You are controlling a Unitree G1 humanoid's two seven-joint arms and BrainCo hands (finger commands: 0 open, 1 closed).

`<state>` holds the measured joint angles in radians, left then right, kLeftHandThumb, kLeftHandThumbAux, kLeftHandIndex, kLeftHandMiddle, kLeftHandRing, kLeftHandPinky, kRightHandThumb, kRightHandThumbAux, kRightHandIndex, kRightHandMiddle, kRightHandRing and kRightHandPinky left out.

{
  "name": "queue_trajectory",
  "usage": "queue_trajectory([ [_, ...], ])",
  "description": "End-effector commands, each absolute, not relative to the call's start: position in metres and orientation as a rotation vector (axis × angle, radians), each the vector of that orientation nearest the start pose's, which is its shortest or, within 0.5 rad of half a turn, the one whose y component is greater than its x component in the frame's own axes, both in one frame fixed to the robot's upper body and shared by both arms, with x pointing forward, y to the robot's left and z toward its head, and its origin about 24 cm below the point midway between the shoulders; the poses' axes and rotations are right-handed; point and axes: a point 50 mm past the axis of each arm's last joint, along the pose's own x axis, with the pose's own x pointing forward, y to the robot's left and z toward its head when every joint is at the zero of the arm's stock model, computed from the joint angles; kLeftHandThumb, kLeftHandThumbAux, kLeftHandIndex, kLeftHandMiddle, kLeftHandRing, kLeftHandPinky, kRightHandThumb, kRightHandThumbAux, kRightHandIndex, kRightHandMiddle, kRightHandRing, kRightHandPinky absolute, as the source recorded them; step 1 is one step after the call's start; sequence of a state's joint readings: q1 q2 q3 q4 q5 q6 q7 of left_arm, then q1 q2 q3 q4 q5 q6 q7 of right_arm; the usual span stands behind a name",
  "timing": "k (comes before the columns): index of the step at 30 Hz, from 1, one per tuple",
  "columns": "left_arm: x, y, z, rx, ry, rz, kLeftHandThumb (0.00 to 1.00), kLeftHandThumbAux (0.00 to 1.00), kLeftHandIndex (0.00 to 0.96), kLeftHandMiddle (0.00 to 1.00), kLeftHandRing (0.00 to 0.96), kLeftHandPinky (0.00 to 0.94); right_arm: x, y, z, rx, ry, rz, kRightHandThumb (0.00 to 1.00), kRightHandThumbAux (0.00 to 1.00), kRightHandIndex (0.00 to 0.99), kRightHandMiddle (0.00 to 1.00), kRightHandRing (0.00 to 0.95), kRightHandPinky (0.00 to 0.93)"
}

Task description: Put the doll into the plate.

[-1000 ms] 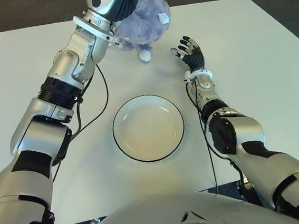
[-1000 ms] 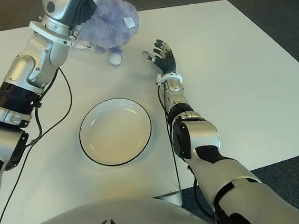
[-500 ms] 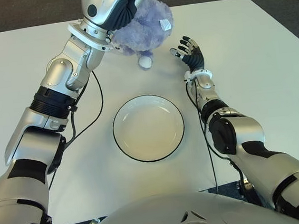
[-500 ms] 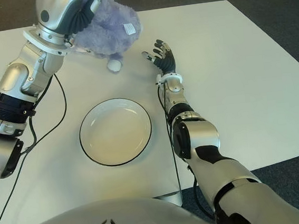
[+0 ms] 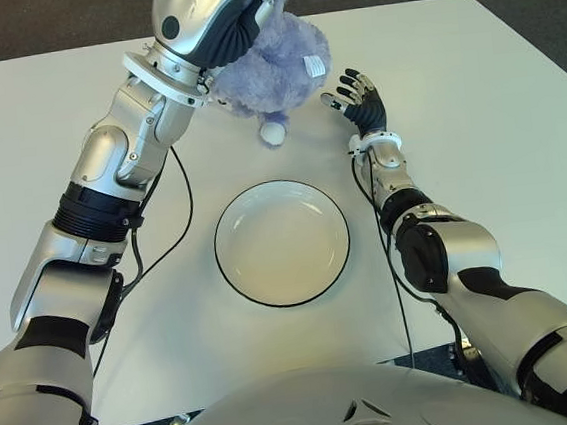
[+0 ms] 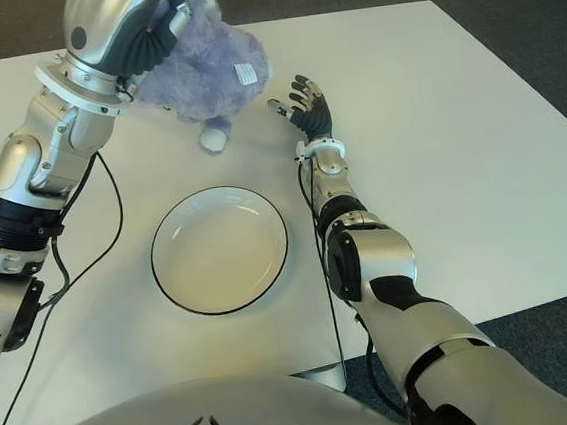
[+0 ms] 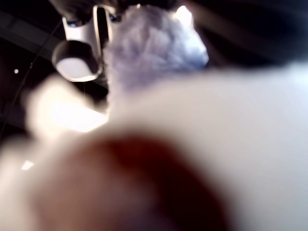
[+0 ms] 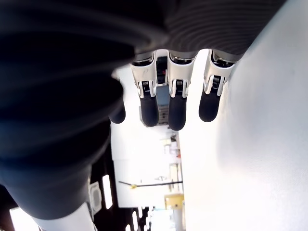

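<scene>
Doll: a fluffy lilac doll (image 5: 274, 65) with a white tag and one white foot hanging down, held above the far half of the table (image 5: 518, 140), beyond the plate (image 5: 281, 243) and clear of it.
Left hand: the left hand (image 5: 230, 17) is clamped on the doll's upper part from the robot's left, fingers curled into the fur.
Right hand: the right hand (image 5: 355, 95) shows just right of the doll, beyond the plate's right edge, fingers spread and holding nothing; whether it touches the tabletop cannot be told.
Plate: white with a thin dark rim, nothing in it, at the table's middle, between the two forearms.
Eye views: both show doll, plate and both arms at once; the right eye shows the doll's tag facing the right hand.
Left wrist view: mostly blocked by a pale blurred mass close to the lens; only a tuft of lilac fur (image 7: 144, 53) and a pale fingertip (image 7: 74, 57) come through, so the grip reads better from the head camera.
Right wrist view: straight fingers (image 8: 176, 103) over bare white tabletop, nothing between them.
Surroundings: a black cable (image 5: 178, 208) trails across the table from the left forearm, left of the plate; dark floor lies beyond the table's edges.
Obstruction: the left hand and wrist hide the doll's upper left side.
</scene>
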<state>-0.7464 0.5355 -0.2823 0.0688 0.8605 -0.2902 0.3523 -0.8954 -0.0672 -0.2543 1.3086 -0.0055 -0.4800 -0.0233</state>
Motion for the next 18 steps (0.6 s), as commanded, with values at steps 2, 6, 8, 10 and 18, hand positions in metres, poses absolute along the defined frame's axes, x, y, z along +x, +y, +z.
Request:
queue_trajectory([
  [2,0.3093,0.1173,0.2468,1.283,-1.163,0.053,0.734,0.696,0.442,0.838,0.850,0.877,0.3786,-0.1371,0.0584,0.049,0.016,-0.018,0.071,0.841,0.138,0.163,0.156,0.161],
  [6,0.3083,0.1177,0.2472,1.310,-1.171,0.047,0.730,0.697,0.442,0.841,0.854,0.877,0.3786,-0.1369,0.0584,0.052,0.016,-0.019,0.072,0.843,0.137,0.162,0.157,0.168],
  [8,0.3078,0.1178,0.2476,1.316,-1.179,0.052,0.730,0.697,0.442,0.842,0.854,0.877,0.3787,-0.1371,0.0584,0.053,0.017,-0.020,0.072,0.843,0.137,0.161,0.157,0.168],
  [10,0.3069,0.1182,0.2482,1.321,-1.197,0.064,0.727,0.697,0.442,0.842,0.851,0.872,0.3787,-0.1372,0.0584,0.055,0.017,-0.022,0.071,0.842,0.137,0.159,0.159,0.180],
  [18,0.3011,0.1189,0.2475,1.335,-1.216,0.028,0.721,0.699,0.442,0.846,0.854,0.866,0.3785,-0.1367,0.0588,0.066,0.010,-0.024,0.093,0.824,0.134,0.149,0.156,0.185],
])
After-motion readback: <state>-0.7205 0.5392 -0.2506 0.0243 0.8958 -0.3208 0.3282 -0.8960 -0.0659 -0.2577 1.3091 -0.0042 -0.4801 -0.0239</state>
